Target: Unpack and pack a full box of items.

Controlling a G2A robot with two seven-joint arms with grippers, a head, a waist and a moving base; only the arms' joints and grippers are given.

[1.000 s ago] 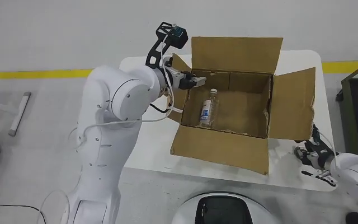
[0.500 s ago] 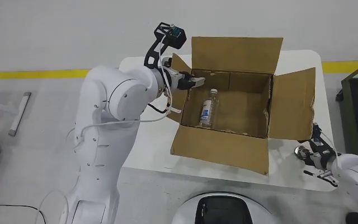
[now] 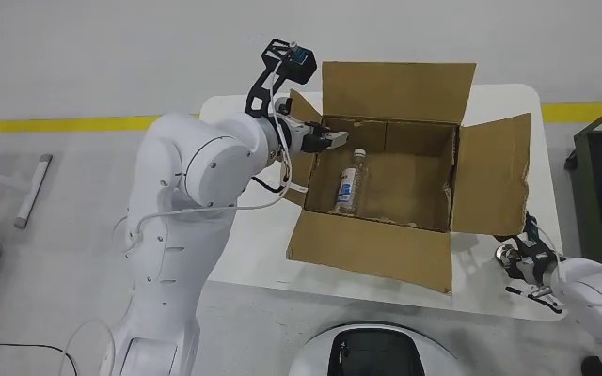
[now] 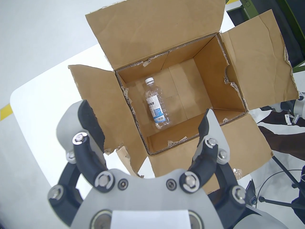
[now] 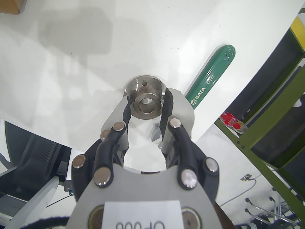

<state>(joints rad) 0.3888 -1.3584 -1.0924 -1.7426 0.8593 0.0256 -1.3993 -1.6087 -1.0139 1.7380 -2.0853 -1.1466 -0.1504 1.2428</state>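
right claw (image 5: 147, 101) shifted slightly, part open around metal flange (image 5: 143, 84) | left claw (image 4: 146, 110) spread above box (image 4: 207, 55) | green-handled tool (image 5: 212, 75) beside flange

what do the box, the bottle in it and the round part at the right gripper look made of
The box: brown corrugated cardboard, matte; fluted layers show at its torn edges. The bottle: most likely clear glossy plastic, see-through with a white cap. The round part: bare metal, probably steel; grey, dull machined sheen, drilled holes.
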